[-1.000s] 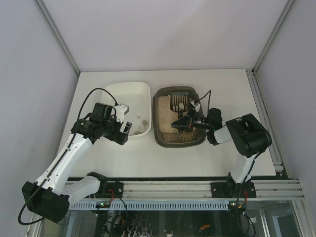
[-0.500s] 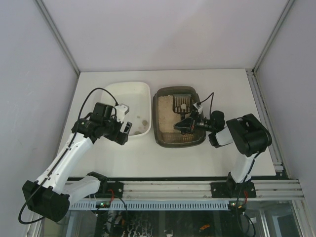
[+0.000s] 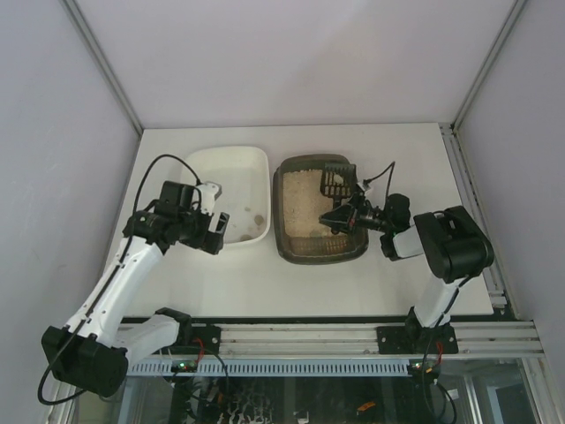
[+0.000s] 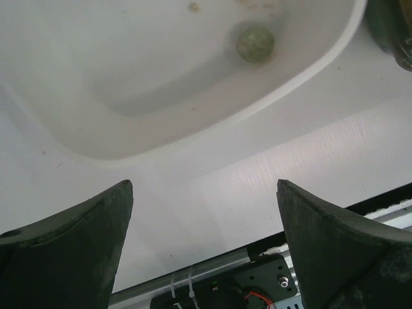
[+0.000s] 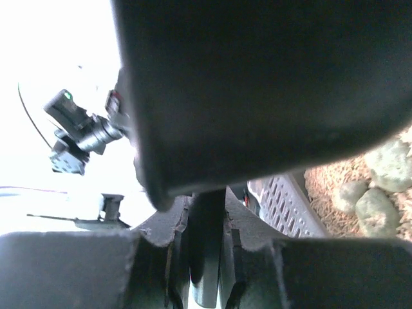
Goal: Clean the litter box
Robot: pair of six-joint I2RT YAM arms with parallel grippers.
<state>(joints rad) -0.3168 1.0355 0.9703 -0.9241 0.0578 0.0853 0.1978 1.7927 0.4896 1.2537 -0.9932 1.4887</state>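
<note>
The litter box [image 3: 320, 257] is a dark rounded tray of beige litter at mid-table. My right gripper [image 3: 342, 215] hovers over its right side, shut on the handle of the black slotted scoop [image 3: 335, 179], whose head is raised near the far right corner. In the right wrist view the handle [image 5: 207, 257] sits clamped between the fingers, with the box's slotted grate [image 5: 283, 205] and grey-green clumps [image 5: 376, 193] on the litter beyond. My left gripper [image 3: 214, 231] stands open and holds nothing, just above the near edge of the white tray [image 3: 256, 159]. The left wrist view shows its jaws wide apart [image 4: 205, 238].
The white tray [image 4: 193, 132] holds at least two clumps [image 4: 254, 42] and a few crumbs. A corner of the litter box [image 4: 393, 32] shows beside it. Grey walls close in the table on three sides, and the aluminium rail with the arm bases runs along the near edge.
My right gripper has swung the scoop from the middle of the litter toward the box's far right corner. The left gripper has drifted slightly left and stays open.
</note>
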